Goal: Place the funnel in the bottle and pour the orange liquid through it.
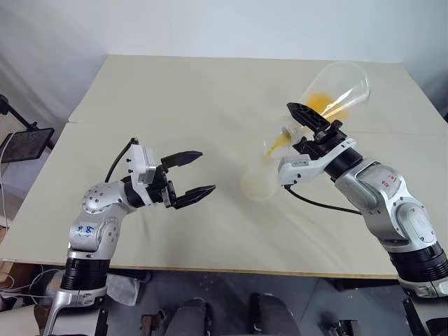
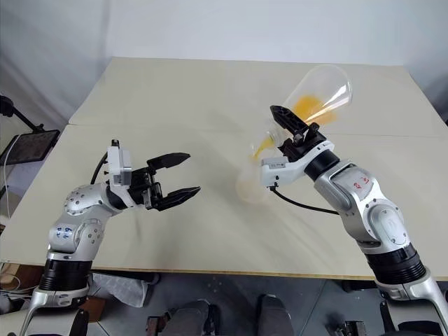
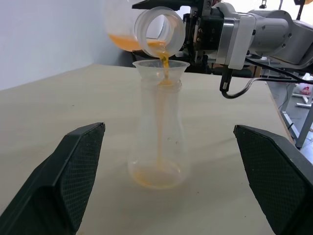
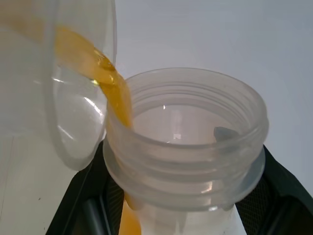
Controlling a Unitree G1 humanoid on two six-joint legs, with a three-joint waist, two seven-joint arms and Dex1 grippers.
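Nearest the robot, the left gripper (image 1: 194, 180) hovers over the tabletop (image 1: 210, 105) with its 2 fingers spread wide and holding nothing, pointing toward the bottle (image 3: 157, 147) from well apart. The bottle stands upright near the middle of the tabletop with the funnel (image 3: 161, 71) seated in its neck, so that step looks done. Just beyond, the right gripper (image 1: 313, 126) has its fingers clamped on the neck of a second, clearer flask (image 1: 334, 91), tipped steeply so its mouth sits right over the funnel. The orange liquid (image 3: 162, 58) runs in a thin stream through the funnel and pools shallowly in the bottle's base; a fair amount remains in the tilted flask, so pouring seems partway, with draining and setting the flask down left. The bottle sits far from every tabletop edge, and bare surface lies all around it, leaving both arms plenty of room.
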